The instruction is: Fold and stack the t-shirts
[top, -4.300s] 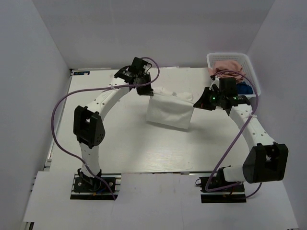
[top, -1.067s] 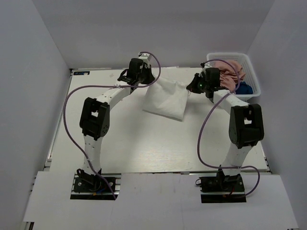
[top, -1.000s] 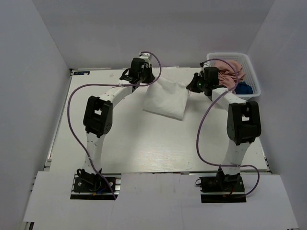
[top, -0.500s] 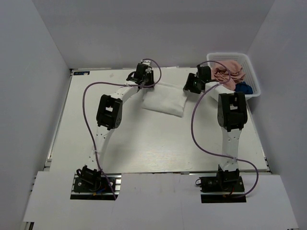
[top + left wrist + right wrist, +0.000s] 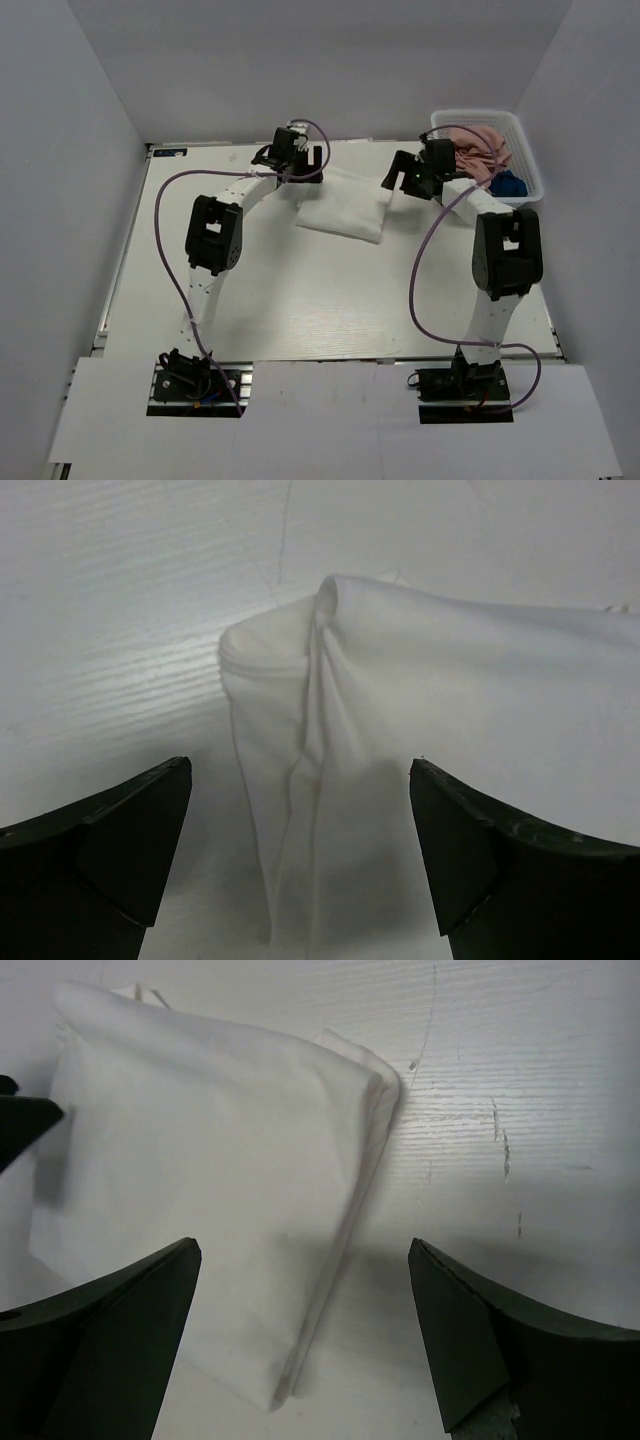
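**Grippers spread at the white shirt's two far corners**

Top view: the left gripper [image 5: 297, 165] and the right gripper [image 5: 398, 178] sit at the far end of the table [image 5: 300, 300]. The folded white shirt [image 5: 340, 208] lies flat between them and a little nearer the bases. Its long axis runs roughly from one gripper to the other, slightly tilted. Both arms reach well forward. The basket [image 5: 480, 115] stands just beyond the right gripper, holding the pink shirt [image 5: 478, 150] and the navy shirt [image 5: 508, 186]. The right arm is plainly the nearer one for fetching either.

Left wrist view: the left gripper [image 5: 300, 768] has its jaws wide apart and pinches nothing. A bunched, creased corner of the white shirt [image 5: 420, 700] lies straight ahead, reaching down between the jaws without visibly touching either.

Right wrist view: the right gripper [image 5: 303, 1248] is likewise spread and empty. The white shirt [image 5: 200, 1160] lies ahead and to the left, and its folded edge runs down between the jaws.

The left corner probably needs smoothing.
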You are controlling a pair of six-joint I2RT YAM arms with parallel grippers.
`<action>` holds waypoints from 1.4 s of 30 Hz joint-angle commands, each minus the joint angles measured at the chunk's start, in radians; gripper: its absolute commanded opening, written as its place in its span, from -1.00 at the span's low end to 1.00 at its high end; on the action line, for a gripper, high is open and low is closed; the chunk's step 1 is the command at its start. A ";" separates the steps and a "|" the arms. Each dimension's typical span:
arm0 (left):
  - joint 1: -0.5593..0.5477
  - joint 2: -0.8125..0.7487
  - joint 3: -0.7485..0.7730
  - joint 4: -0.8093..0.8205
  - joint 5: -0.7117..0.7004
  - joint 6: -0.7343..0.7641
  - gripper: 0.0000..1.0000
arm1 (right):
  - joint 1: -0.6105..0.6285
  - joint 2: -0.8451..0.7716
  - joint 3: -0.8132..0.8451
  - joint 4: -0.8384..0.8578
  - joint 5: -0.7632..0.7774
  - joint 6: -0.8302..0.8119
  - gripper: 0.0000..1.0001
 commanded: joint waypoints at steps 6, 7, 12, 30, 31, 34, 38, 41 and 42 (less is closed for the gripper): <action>-0.017 0.000 -0.036 -0.062 0.112 0.079 0.94 | -0.005 -0.183 -0.171 0.019 0.038 -0.017 0.81; -0.017 0.011 -0.016 -0.062 0.112 0.068 0.77 | -0.007 -0.209 -0.184 0.013 0.038 -0.019 0.81; -0.017 0.052 0.030 -0.074 0.112 0.068 -0.66 | -0.007 -0.299 -0.288 0.010 0.056 -0.025 0.81; 0.274 -0.147 -0.068 -0.123 -0.420 0.307 -1.00 | -0.010 -0.395 -0.265 -0.132 0.271 -0.126 0.81; 0.288 -0.135 -0.054 -0.123 -0.436 0.355 -1.00 | -0.007 -0.391 -0.238 -0.138 0.297 -0.132 0.81; 0.344 -0.074 0.024 -0.123 -0.477 0.424 -1.00 | -0.010 -0.350 -0.176 -0.175 0.336 -0.154 0.81; 0.413 0.008 0.149 -0.143 -0.522 0.458 -1.00 | -0.010 -0.284 -0.109 -0.189 0.331 -0.160 0.81; 0.460 0.069 0.232 -0.143 -0.531 0.469 -1.00 | -0.010 -0.221 -0.049 -0.217 0.308 -0.159 0.81; 0.460 0.086 0.254 -0.143 -0.522 0.469 -1.00 | -0.012 -0.214 -0.043 -0.217 0.294 -0.154 0.81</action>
